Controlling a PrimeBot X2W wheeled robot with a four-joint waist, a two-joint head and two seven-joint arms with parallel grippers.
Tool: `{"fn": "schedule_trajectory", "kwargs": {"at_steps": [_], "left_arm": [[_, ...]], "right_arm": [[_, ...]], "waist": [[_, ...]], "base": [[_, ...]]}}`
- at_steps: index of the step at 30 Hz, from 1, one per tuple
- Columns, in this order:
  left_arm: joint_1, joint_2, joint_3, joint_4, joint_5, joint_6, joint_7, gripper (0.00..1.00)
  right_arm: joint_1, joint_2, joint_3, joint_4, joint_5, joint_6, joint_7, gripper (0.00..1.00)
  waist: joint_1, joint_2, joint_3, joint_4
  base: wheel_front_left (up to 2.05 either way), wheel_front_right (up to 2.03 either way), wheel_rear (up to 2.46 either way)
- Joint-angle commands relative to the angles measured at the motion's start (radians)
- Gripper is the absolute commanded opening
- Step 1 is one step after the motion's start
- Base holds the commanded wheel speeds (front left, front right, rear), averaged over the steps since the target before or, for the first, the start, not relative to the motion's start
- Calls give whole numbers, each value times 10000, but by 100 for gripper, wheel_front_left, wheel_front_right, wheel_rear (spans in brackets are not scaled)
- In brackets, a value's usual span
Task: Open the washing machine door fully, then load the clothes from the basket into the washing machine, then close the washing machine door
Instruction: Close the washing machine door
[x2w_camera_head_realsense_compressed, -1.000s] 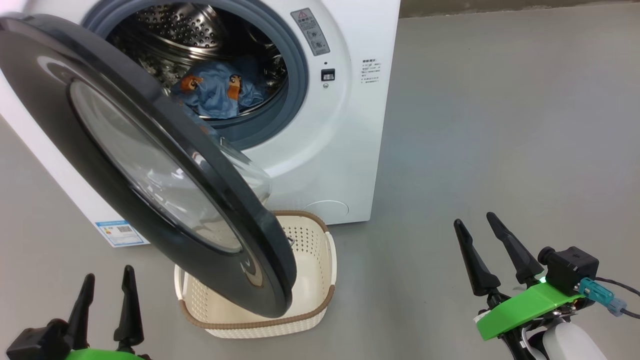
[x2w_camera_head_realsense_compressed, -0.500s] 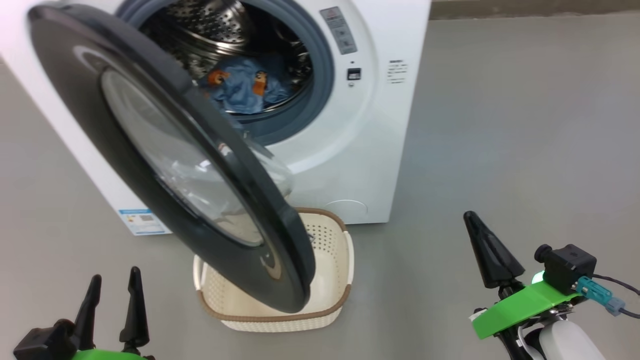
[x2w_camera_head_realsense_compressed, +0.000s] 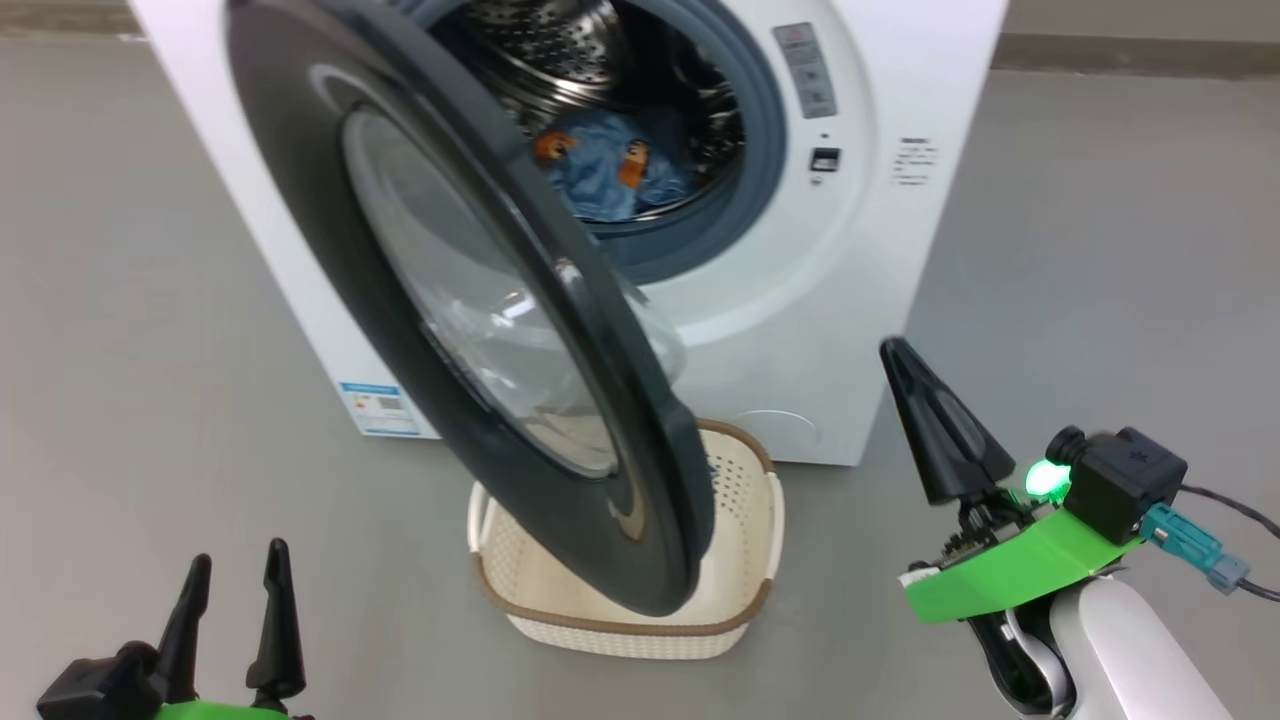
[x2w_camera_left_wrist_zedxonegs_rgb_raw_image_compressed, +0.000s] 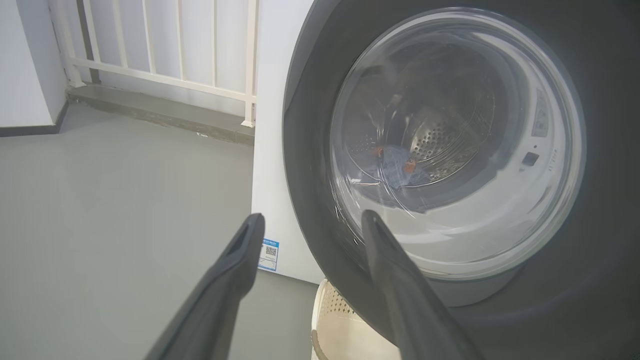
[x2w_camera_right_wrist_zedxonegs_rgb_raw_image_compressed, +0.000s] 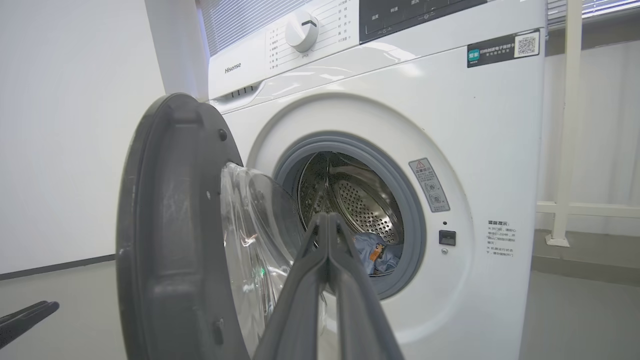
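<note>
The white washing machine (x2w_camera_head_realsense_compressed: 860, 300) stands ahead with its door (x2w_camera_head_realsense_compressed: 300, 200) swung partway out, black rim toward me. Blue clothes (x2w_camera_head_realsense_compressed: 610, 170) with orange figures lie in the steel drum. The cream basket (x2w_camera_head_realsense_compressed: 745, 600) sits on the floor under the door's lower edge, and its visible part holds no garments. My left gripper (x2w_camera_head_realsense_compressed: 238, 555) is open at the lower left, short of the door. In the left wrist view its fingers (x2w_camera_left_wrist_zedxonegs_rgb_raw_image_compressed: 312, 217) frame the door (x2w_camera_left_wrist_zedxonegs_rgb_raw_image_compressed: 310, 150), with the clothes (x2w_camera_left_wrist_zedxonegs_rgb_raw_image_compressed: 395, 167) seen through the glass. My right gripper (x2w_camera_head_realsense_compressed: 893, 350) is shut on nothing, right of the door. Its tips (x2w_camera_right_wrist_zedxonegs_rgb_raw_image_compressed: 327, 217) point at the drum opening and the clothes (x2w_camera_right_wrist_zedxonegs_rgb_raw_image_compressed: 375, 250).
Grey floor (x2w_camera_head_realsense_compressed: 1100, 250) spreads to the left and right of the machine. A white railing (x2w_camera_left_wrist_zedxonegs_rgb_raw_image_compressed: 175, 50) and a low step stand behind the machine's left side. The control knob (x2w_camera_right_wrist_zedxonegs_rgb_raw_image_compressed: 301, 31) sits on the top panel. A white post (x2w_camera_right_wrist_zedxonegs_rgb_raw_image_compressed: 565, 150) rises at the right.
My right gripper's fingers have shut together and it has risen toward the machine. The whole picture has shifted right, so the camera has turned. The left gripper stays open.
</note>
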Motion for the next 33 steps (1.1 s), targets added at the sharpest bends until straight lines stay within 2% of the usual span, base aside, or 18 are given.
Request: {"fn": "schedule_trajectory", "kwargs": {"at_steps": [1, 10, 18, 23, 33], "left_arm": [[-194, 158, 294, -163, -81, -33, -64, 100], [-170, 159, 210, -104, -144, -43, -64, 100], [-199, 157, 143, -45, -151, -50, -64, 100], [-185, 149, 117, -8, -168, -53, -64, 100], [-194, 111, 114, -6, -221, -61, -64, 100]], "right_arm": [[-335, 94, 290, -520, -185, 16, -48, 0], [-528, 397, 1096, -2062, -161, 16, -48, 0], [-622, 448, 2045, -2446, 239, 16, -48, 0], [-635, 272, 2983, -1991, 474, 16, -48, 0], [-873, -242, 4135, 9, 459, 16, -48, 0]], "waist": [[0, 0, -126, 340], [0, 0, -251, 817], [0, 0, -297, 1138], [0, 0, -302, 1390], [0, 0, -188, 1697]], "base": [[0, 0, 0], [0, 0, 0], [0, 0, 0], [0, 0, 0], [0, 0, 0]]}}
